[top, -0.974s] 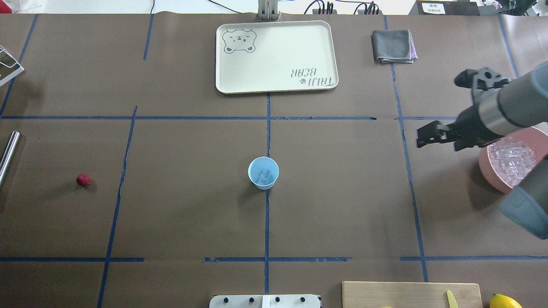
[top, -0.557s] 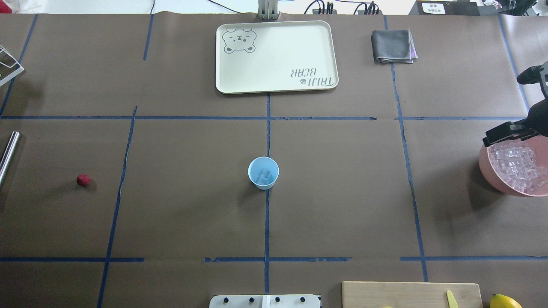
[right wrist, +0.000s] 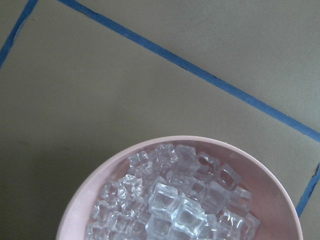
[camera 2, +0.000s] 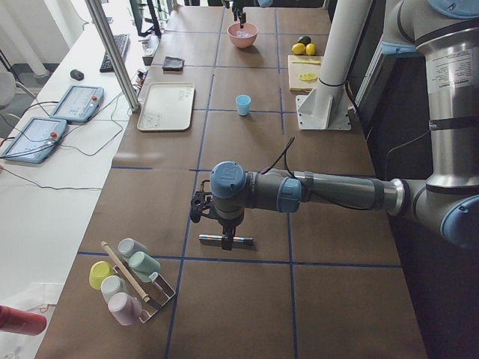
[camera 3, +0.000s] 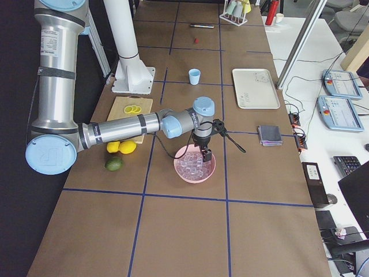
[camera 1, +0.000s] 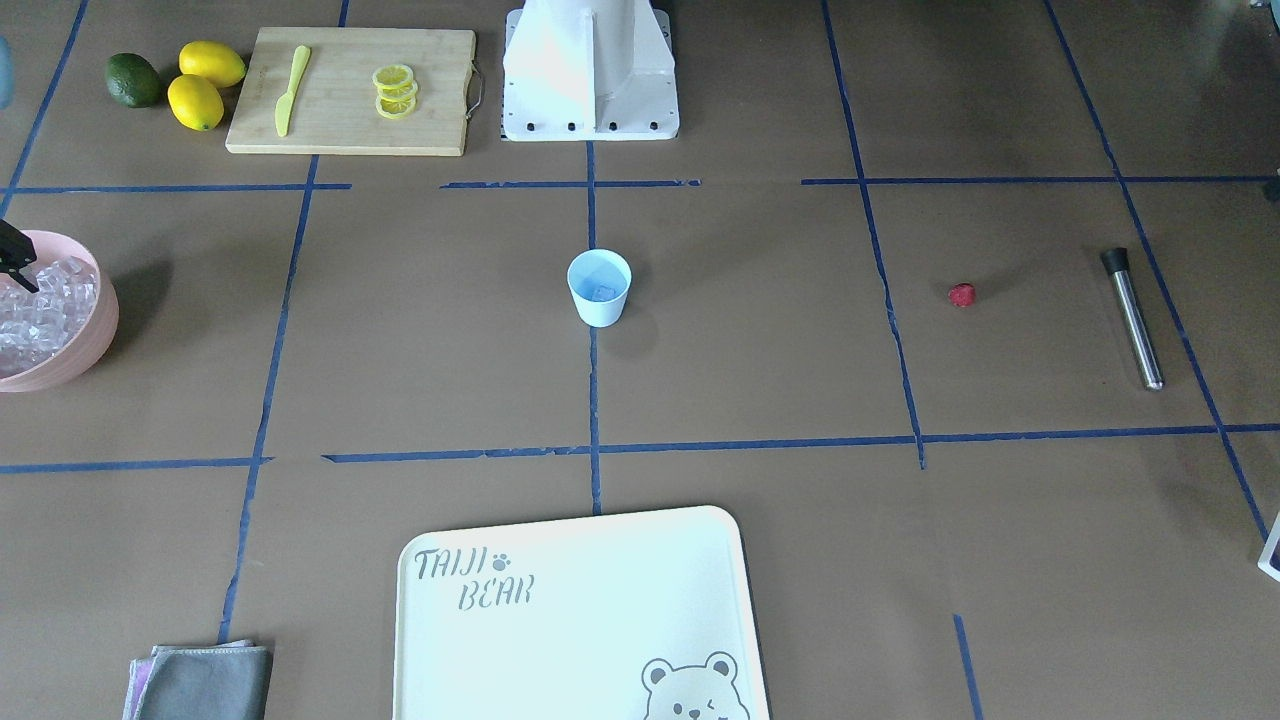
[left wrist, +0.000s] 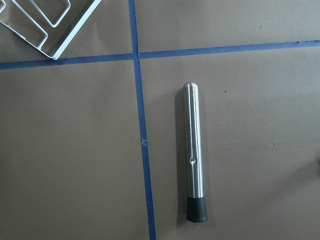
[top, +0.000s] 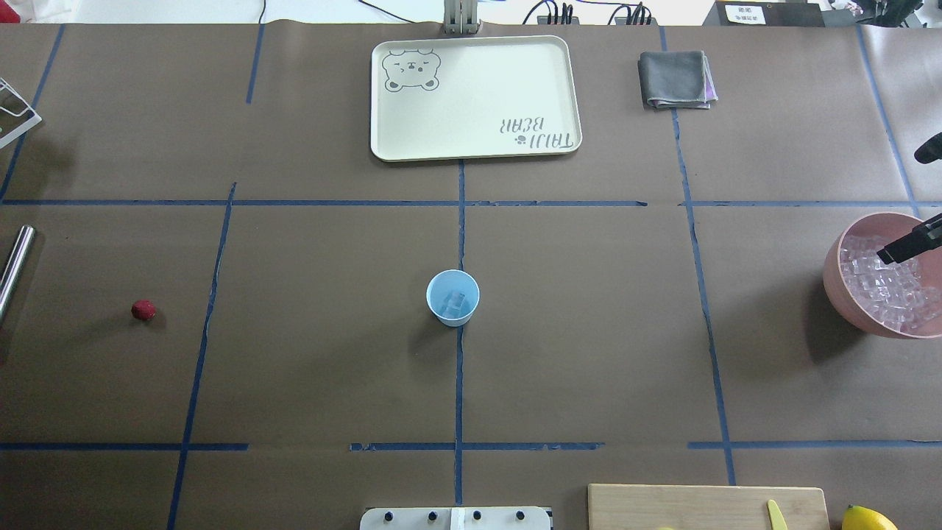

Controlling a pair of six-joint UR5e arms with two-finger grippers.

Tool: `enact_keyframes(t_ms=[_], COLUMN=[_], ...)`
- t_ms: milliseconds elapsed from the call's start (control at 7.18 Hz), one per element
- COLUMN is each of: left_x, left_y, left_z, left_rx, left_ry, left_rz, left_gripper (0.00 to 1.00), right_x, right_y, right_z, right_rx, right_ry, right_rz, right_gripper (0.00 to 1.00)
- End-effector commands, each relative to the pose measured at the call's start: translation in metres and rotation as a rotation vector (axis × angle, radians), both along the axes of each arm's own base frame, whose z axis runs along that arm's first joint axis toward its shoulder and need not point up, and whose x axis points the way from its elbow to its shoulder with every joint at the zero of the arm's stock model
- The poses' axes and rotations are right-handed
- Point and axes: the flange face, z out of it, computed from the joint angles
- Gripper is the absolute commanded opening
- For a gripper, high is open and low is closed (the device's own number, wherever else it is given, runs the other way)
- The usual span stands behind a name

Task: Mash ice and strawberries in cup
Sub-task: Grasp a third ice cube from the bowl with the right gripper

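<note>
The pale blue cup (top: 452, 297) (camera 1: 599, 288) stands upright at the table's middle with one clear ice cube (top: 457, 299) in it. More ice (right wrist: 175, 205) fills the pink bowl (top: 834, 287) at the right edge. My right gripper (camera 3: 206, 154) hangs just over that bowl; only a black fingertip (top: 909, 248) shows from overhead, so I cannot tell its state. The red strawberry (top: 143, 310) (camera 1: 961, 294) lies alone far left. My left gripper (camera 2: 223, 228) hovers above a steel muddler (left wrist: 194, 155); whether it is open or shut cannot be told.
A cream bear tray (top: 567, 96) and a folded grey cloth (top: 675, 79) lie at the far side. A cutting board (camera 1: 430, 90) with lemon slices and a yellow knife, lemons (camera 1: 196, 100) and a lime sit by the robot base (camera 1: 590, 70). A cup rack (camera 2: 131, 284) stands at the left end.
My right arm has swung right, away from the table's middle, and now sits over the pink bowl, almost out of the overhead view. Cup and strawberry have not moved.
</note>
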Motion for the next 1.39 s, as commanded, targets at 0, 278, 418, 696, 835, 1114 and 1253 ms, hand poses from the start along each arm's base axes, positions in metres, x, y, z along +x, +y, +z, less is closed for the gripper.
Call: enact_keyframes(t_ms=[0, 278, 418, 696, 835, 1114, 1253], left_x=[0.0, 0.0, 0.0, 0.0, 0.0, 0.0, 0.0], left_y=[0.0, 0.0, 0.0, 0.0, 0.0, 0.0, 0.0], left_z=[0.0, 0.0, 0.0, 0.0, 0.0, 0.0, 0.0], left_rx=[0.001, 0.0, 0.0, 0.0, 0.0, 0.0, 0.0], left_ry=[0.001, 0.001, 0.001, -0.001, -0.001, -0.001, -0.001], left_rz=[0.0, 0.0, 0.0, 0.0, 0.0, 0.0, 0.0], left_gripper=[1.0, 1.0, 1.0, 1.0, 1.0, 1.0, 1.0], right_x=[-0.003, -0.006, -0.009, -0.022, -0.028, -0.031, -0.035], right_y=[-0.005, -0.009, -0.008, -0.012, -0.01, -0.01, -0.009], right_z=[0.019, 0.032, 0.036, 0.034, 0.038, 0.037, 0.039], right_rx=[-0.013, -0.037, -0.046, -0.04, -0.044, -0.041, -0.044], right_ry=[0.012, 0.018, 0.02, 0.018, 0.024, 0.023, 0.026], right_rz=[-0.018, -0.015, -0.02, -0.041, -0.055, -0.061, -0.07], right_gripper=[0.99, 0.99, 0.99, 0.99, 0.98, 0.93, 0.93])
